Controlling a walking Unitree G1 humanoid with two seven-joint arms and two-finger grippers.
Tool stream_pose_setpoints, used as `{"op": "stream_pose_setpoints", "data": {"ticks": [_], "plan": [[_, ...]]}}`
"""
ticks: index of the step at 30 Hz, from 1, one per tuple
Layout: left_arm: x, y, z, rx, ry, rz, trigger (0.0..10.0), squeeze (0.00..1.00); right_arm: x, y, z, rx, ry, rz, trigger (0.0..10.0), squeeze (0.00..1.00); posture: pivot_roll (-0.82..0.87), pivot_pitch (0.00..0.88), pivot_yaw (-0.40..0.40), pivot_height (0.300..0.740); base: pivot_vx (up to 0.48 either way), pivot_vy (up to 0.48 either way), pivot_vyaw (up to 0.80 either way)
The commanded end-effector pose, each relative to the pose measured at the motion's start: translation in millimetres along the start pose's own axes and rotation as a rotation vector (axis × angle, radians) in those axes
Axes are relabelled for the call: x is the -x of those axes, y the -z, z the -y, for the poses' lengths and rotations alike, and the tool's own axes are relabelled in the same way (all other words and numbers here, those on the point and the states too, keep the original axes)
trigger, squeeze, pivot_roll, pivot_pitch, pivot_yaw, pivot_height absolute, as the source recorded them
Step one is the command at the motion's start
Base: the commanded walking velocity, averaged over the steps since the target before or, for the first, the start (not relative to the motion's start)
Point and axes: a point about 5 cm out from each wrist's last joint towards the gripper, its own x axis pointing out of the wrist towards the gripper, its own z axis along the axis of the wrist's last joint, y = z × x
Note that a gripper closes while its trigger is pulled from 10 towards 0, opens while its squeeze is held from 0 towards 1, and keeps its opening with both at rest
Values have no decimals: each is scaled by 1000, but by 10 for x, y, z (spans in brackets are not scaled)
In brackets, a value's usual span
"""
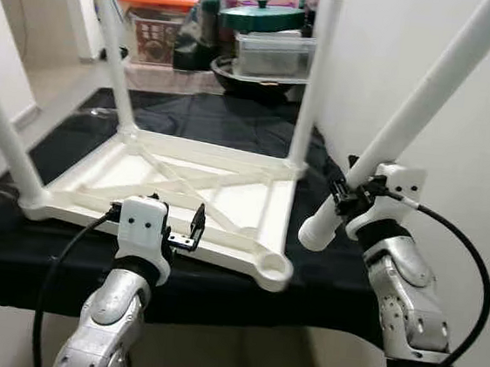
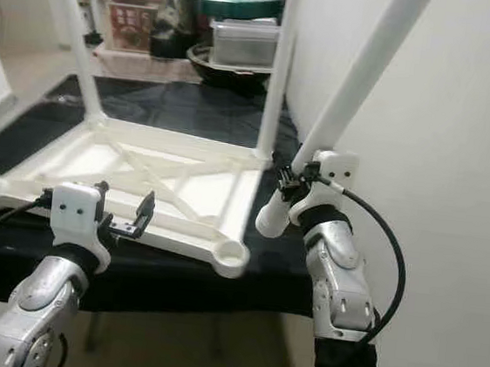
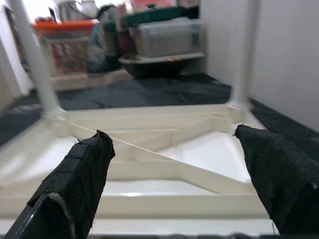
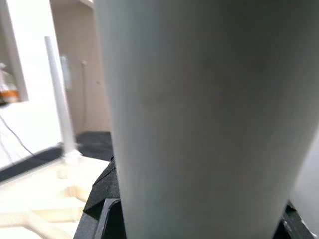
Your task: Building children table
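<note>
**Fourth leg poised over the last empty socket**

Black fingers (image 4: 102,206) of the right gripper (image 1: 345,197), right of centre in the left eye view, are clamped around the lower end of a loose white table leg (image 1: 415,109), which slants up toward the upper right corner of the frame. Low in the left half of the frame, the left gripper (image 1: 183,232) hovers with its fingers (image 3: 79,174) spread apart and holding nothing, just at the near edge of the upturned white tabletop (image 1: 169,193).

The tabletop lies underside up on a worktop (image 1: 10,246) draped in black cloth, its cross-braced ribs showing. Three legs are already standing in its corners: one at the far left corner (image 1: 111,42), one at the far right corner (image 1: 313,77) and one at the near left corner (image 1: 0,136). The near right corner socket (image 1: 273,265) is still an open ring, with the foot of the held leg hanging just to its right and not yet in it.

By these pictures the build looks about three-quarters done; seating the last leg, and turning the table upright, appear to be what remains. Storage boxes and a lidded pot (image 1: 261,17) crowd the top of the frame.
</note>
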Motion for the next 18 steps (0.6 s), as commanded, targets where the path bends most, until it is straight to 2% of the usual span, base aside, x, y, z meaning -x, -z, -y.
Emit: {"op": "stream_pose_setpoints", "data": {"ticks": [1, 11, 13, 14, 15, 16, 18], "plan": [[22, 11, -25, -11, -2, -12, 10000, 0, -19, -21, -54, -8, -19, 20, 10000, 0, 8, 0, 2, 740, 0, 0, 0], [45, 23, -9, -7, 1, -20, 10000, 0, -82, -56, 71, -6, -45, 19, 10000, 0, 12, 3, -4, 740, 0, 0, 0], [62, 36, 11, 2, 23, -31, 10000, 0, -132, -56, 181, -54, -127, -20, 10000, 0, 17, 22, 0, 740, 0, 0, 0], [62, 36, 11, 2, 23, -31, 10000, 0, -132, -56, 181, -54, -127, -20, 10000, 0, 17, 22, 0, 740, 0, 0, 0], [82, 46, 30, 5, 53, -38, 10000, 0, -158, -56, 237, -113, -186, -49, 10000, 0, 22, 36, -3, 740, 0, 0, 0], [82, 46, 30, 5, 53, -38, 10000, 0, -158, -56, 237, -113, -186, -49, 10000, 0, 22, 36, -3, 740, 0, 0, 0], [136, 52, 60, 12, 114, -48, 10000, 0, -190, -77, 303, -166, -309, -90, 10000, 0, 33, 63, -8, 740, 0, 0, 0]]}}
